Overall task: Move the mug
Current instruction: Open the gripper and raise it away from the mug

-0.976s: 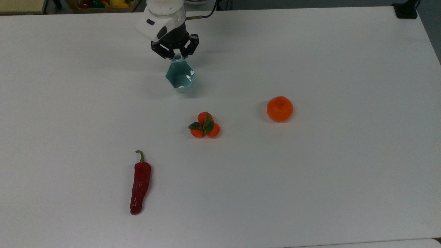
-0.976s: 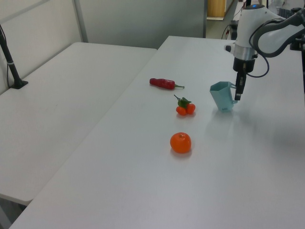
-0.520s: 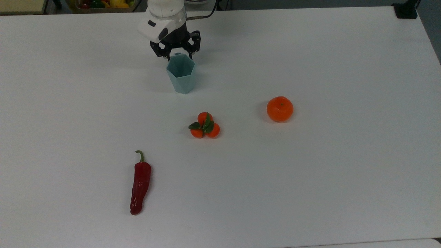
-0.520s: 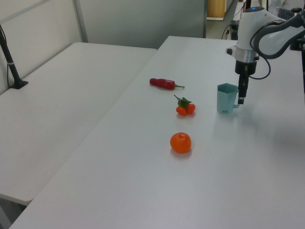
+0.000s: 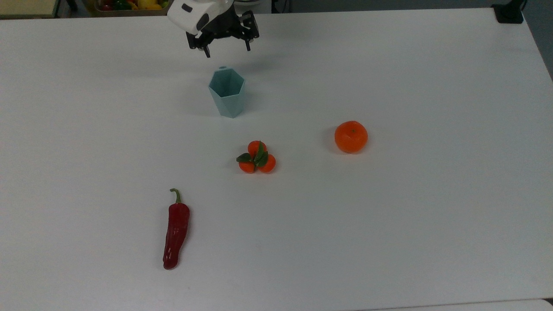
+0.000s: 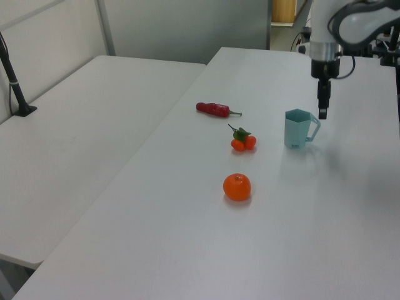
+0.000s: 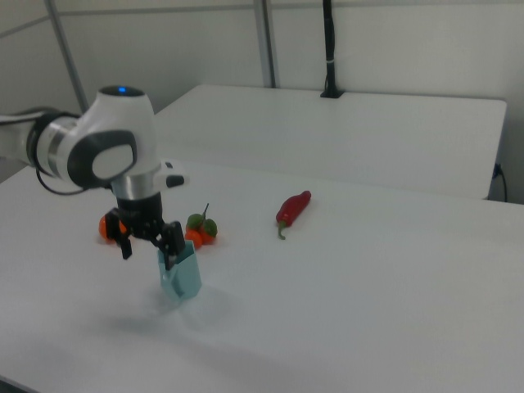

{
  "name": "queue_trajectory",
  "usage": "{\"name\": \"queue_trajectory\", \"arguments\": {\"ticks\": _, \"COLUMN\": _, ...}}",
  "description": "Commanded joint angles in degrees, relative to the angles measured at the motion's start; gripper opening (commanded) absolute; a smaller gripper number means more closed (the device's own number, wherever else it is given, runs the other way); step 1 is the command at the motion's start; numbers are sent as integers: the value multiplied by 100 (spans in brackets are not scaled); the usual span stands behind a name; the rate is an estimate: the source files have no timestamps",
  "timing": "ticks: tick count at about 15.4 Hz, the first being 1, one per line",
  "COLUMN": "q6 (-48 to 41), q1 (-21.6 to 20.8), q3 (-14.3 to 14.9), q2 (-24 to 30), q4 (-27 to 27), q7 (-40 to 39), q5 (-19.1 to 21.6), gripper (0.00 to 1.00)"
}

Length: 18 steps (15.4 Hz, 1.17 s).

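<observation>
Mug (image 5: 227, 92) upright on table (image 5: 389, 216), gripper (image 5: 226, 48) above its handle, jaws apart, holding nothing, orange (image 5: 351, 136) well apart.

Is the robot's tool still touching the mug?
Apart. In the top view, bare table shows between the open tool and the mug, which stands upright alone.

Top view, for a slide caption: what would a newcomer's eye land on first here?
Probably the bright orange at the top view's right on the white table, with the cluster of small oranges near the middle. Next comes the red pepper lying lower left. At the top, the pale mug stands upright, with the tool open above it, holding nothing.
</observation>
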<state>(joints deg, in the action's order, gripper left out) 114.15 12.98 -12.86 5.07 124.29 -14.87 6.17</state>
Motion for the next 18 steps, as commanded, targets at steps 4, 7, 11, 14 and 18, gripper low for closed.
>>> {"name": "queue_trajectory", "arguments": {"ticks": 4, "q6": -1429, "q1": -120, "q3": -41, "q2": 55, "q4": -1361, "q7": 835, "q5": 209, "gripper": 100}}
{"name": "queue_trajectory", "arguments": {"ticks": 7, "q6": -2342, "q1": -138, "q3": -41, "q2": 29, "q4": -2275, "q7": 1608, "q5": 201, "gripper": 100}}
{"name": "queue_trajectory", "arguments": {"ticks": 11, "q6": -2846, "q1": -339, "q3": 90, "q2": 38, "q4": -2840, "q7": 2119, "q5": 139, "gripper": 100}}
{"name": "queue_trajectory", "arguments": {"ticks": 14, "q6": -2768, "q1": -795, "q3": 765, "q2": 46, "q4": -2919, "q7": 2103, "q5": 130, "gripper": 100}}
{"name": "queue_trajectory", "arguments": {"ticks": 18, "q6": -2048, "q1": -1507, "q3": 1522, "q2": 11, "q4": -2910, "q7": 1883, "q5": 34, "gripper": 100}}
